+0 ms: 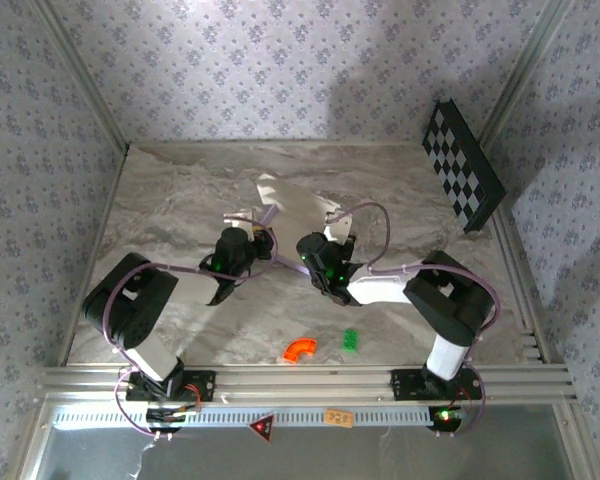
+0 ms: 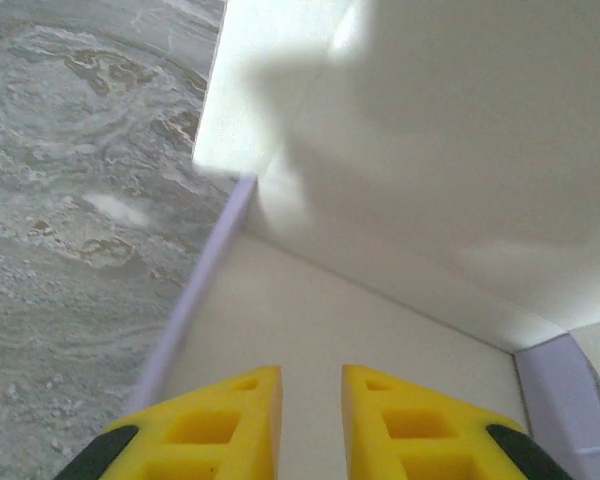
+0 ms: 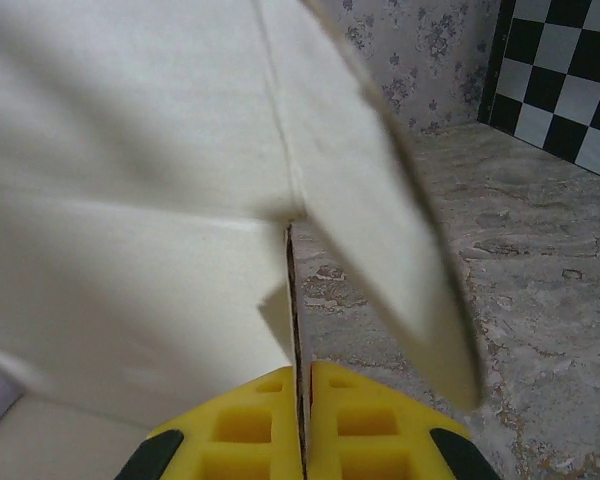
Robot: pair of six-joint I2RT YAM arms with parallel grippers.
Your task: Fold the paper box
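Around the paper box (image 1: 292, 207), an off-white thin cardboard die-cut sheet with pale lilac edge strips, you have the grey marbled table top (image 1: 170, 200) lying bare on three sides. There is open surface to the left of the box as far as the wallpapered side wall, and behind it up to the back wall. To its right the surface is bare up to the black-and-white checkered board (image 1: 463, 166), which leans in the far right corner, well apart from the box.

The box sits near the middle of the table, partly folded. One panel lies flat, another stands up from it along a crease, and a pointed flap juts out on the right side.

Both arms reach the box from its near side. Your right gripper (image 3: 301, 388) has its yellow fingers pressed together on the thin edge of an upright flap, with the cardboard running straight between them. Your left gripper (image 2: 311, 390) hangs over the flat panel beside the lilac left edge. Its fingers stand a narrow gap apart and I see nothing between them.

Nearer to you than the box, between the two arm bases, lie a small orange curved piece (image 1: 300, 349) and, just to its right, a smaller green block (image 1: 350, 340). Both are clear of the cardboard.
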